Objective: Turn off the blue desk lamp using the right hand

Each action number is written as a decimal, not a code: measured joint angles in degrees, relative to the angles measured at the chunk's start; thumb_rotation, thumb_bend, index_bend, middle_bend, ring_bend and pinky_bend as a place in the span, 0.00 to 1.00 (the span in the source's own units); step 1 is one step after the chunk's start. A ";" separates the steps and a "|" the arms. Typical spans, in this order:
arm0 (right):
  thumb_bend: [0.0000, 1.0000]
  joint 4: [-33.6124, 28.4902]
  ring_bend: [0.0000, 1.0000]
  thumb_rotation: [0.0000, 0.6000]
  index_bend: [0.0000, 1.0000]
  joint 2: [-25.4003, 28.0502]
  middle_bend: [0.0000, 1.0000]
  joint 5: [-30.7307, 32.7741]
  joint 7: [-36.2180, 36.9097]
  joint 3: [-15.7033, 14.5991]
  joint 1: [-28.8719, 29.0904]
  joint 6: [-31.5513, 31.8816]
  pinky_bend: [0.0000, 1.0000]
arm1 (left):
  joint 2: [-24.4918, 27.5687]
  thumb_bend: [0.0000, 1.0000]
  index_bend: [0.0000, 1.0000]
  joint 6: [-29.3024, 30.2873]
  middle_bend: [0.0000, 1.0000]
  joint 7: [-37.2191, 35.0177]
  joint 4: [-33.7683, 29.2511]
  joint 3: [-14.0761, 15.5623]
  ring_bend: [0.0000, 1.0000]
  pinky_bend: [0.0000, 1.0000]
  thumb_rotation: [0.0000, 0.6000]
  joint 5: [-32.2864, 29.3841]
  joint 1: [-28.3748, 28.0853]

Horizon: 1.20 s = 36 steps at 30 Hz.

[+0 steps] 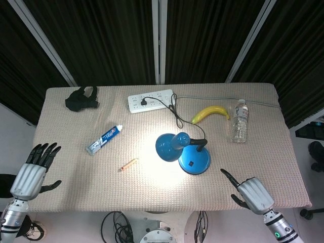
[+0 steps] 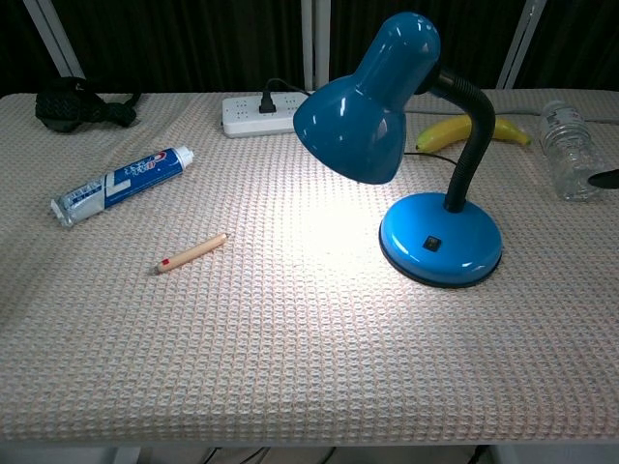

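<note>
The blue desk lamp (image 1: 183, 151) stands lit near the table's middle, its shade (image 2: 363, 106) tilted left and a bright patch on the cloth beneath. A small black switch (image 2: 432, 244) sits on its round base (image 2: 441, 240). My right hand (image 1: 251, 193) hovers with its index finger pointing out and the other fingers curled in over the table's front edge, to the right of and nearer than the base, apart from it. Only a dark tip (image 2: 606, 178) shows at the chest view's right edge. My left hand (image 1: 33, 170) hangs open off the table's front left corner.
A toothpaste tube (image 1: 104, 139), a short pencil (image 1: 129, 164), a white power strip (image 1: 150, 100) with the lamp's cord, a banana (image 1: 210, 113), a water bottle (image 1: 239, 121) and a black object (image 1: 81, 97) lie around the lamp.
</note>
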 measured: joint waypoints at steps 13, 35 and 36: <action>0.52 0.37 0.96 1.00 0.00 -9.97 1.00 10.50 -9.33 4.23 6.64 -12.97 0.88 | 0.23 0.03 0.03 -0.92 0.00 -0.23 -0.13 -0.37 0.00 0.00 1.00 -0.80 -0.42; 0.59 3.21 0.96 1.00 0.00 -16.21 1.00 20.46 -15.43 5.44 11.67 -18.56 0.88 | 0.15 0.03 0.03 -0.89 0.00 -2.30 1.29 -0.74 0.00 0.00 1.00 -1.42 -0.50; 0.59 3.20 0.96 1.00 0.00 -16.31 1.00 20.84 -15.64 5.44 11.86 -18.72 0.88 | 0.19 0.03 0.03 -0.86 0.00 -2.34 1.27 -0.75 0.00 0.00 1.00 -1.43 -0.50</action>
